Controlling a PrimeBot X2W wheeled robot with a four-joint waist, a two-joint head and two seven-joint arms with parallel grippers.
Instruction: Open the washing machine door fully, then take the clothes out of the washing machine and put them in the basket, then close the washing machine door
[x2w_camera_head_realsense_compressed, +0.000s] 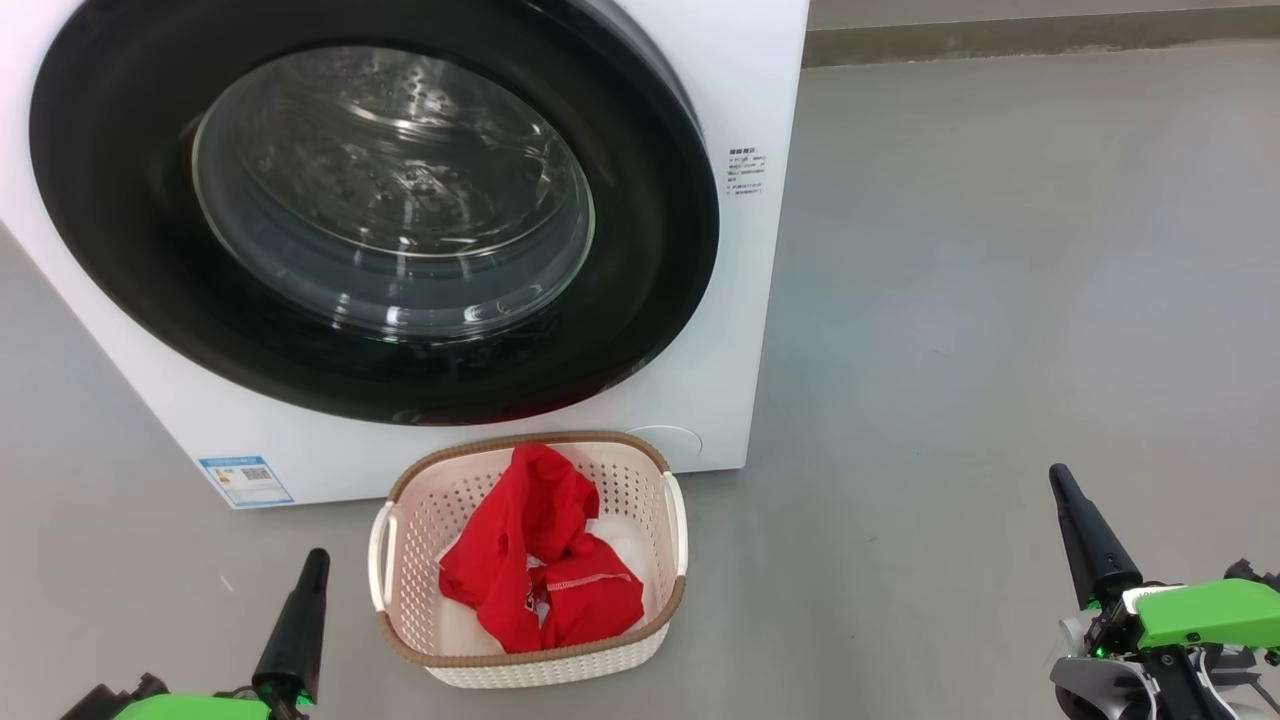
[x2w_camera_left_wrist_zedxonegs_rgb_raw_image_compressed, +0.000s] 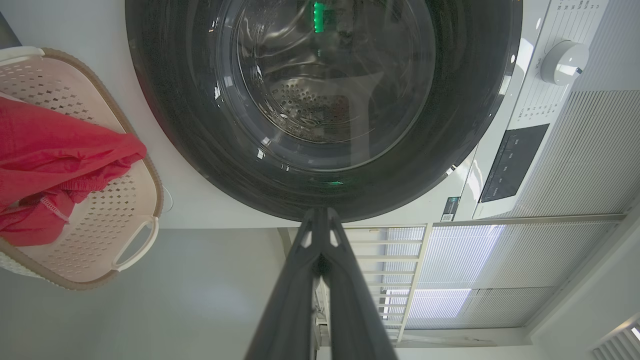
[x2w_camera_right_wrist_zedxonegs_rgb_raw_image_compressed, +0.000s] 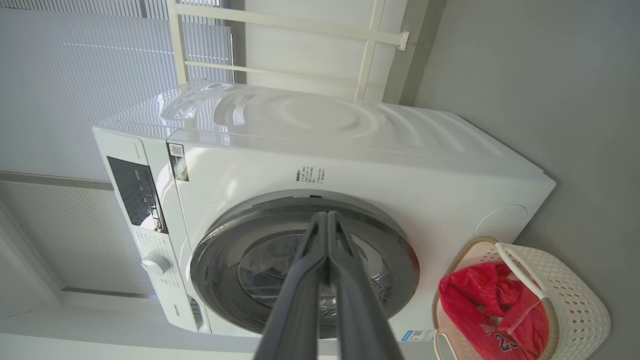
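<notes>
I had both pincers pinched together and empty, the left gripper (x2w_camera_head_realsense_compressed: 312, 570) nearer than the right gripper (x2w_camera_head_realsense_compressed: 1065, 495) to the basket (x2w_camera_head_realsense_compressed: 640, 455), which held the clothes (x2w_camera_head_realsense_compressed: 540, 560) between them, while the door (x2w_camera_head_realsense_compressed: 375, 215) lay ahead of both, apparently closed against the washer (x2w_camera_head_realsense_compressed: 760, 300).

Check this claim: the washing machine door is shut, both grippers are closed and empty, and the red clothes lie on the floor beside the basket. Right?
No. The head view shows the red clothes inside the basket, not beside it. The washing machine door is shut; the left gripper and right gripper are closed and empty.
</notes>
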